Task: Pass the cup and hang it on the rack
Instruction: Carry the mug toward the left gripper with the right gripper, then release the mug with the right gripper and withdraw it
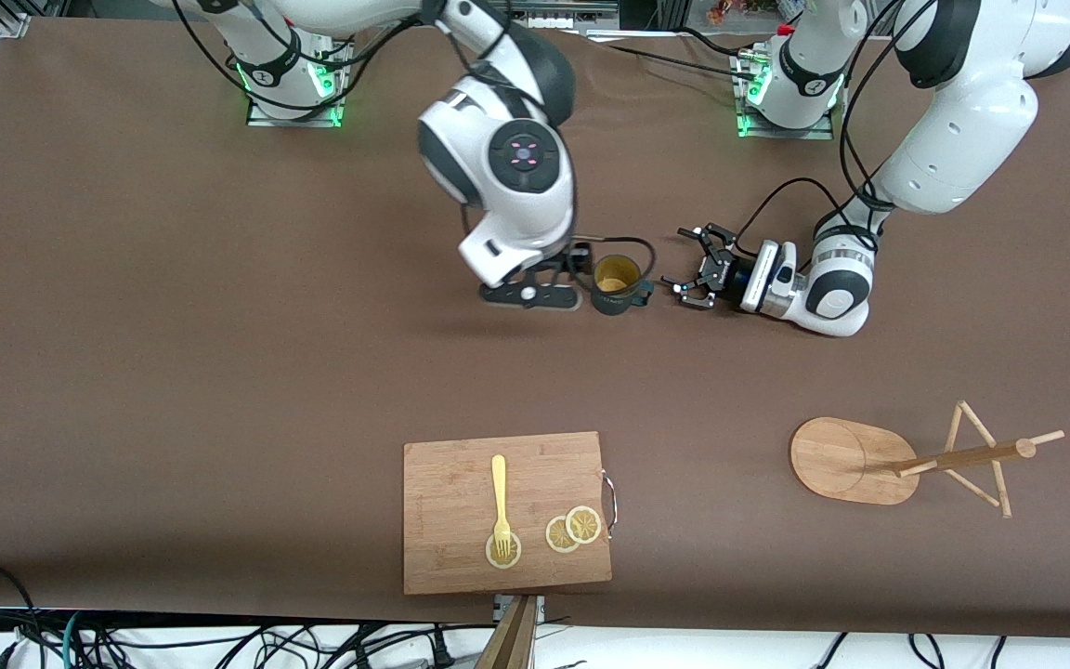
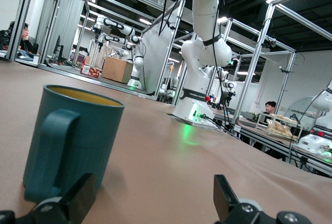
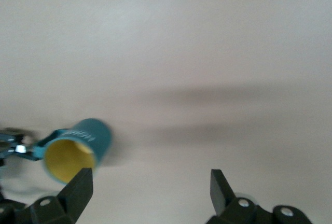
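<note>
Teal cup (image 1: 616, 285) upright on table between both hands; right hand (image 1: 561, 279) spread, left hand (image 1: 695, 266) spread, empty.

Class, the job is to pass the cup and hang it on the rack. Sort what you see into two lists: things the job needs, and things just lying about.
Needed:
cup, upright on the table
rack, standing on its base
left gripper, jaws open beside the cup
right gripper, jaws open by the cup

Lying about:
cutting board
fork
lemon slices
</note>
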`<action>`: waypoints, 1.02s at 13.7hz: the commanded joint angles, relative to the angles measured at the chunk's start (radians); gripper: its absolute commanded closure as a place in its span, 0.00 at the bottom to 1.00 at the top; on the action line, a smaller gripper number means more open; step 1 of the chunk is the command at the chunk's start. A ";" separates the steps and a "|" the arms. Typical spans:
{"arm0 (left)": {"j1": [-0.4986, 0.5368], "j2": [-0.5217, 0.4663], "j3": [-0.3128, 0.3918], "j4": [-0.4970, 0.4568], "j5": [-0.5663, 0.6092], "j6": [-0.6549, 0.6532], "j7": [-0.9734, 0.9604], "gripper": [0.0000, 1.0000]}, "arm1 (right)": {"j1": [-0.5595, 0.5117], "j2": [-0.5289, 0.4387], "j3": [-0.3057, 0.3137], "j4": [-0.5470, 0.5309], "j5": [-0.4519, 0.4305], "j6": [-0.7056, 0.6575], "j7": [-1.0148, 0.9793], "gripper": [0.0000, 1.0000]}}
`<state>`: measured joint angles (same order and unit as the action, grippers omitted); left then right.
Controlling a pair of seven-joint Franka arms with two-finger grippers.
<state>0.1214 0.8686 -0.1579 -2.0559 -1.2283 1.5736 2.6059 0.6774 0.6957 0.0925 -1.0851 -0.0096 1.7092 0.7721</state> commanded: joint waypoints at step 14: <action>-0.045 0.024 0.037 0.143 -0.049 0.103 0.089 0.00 | -0.508 -0.381 -0.065 -0.136 -0.052 -0.224 -0.766 0.00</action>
<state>0.0879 0.8859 -0.1044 -1.9203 -1.2549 1.6654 2.6494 0.2037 0.4327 0.0113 -1.1019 -0.0528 1.4897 0.0143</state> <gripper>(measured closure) 0.000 0.000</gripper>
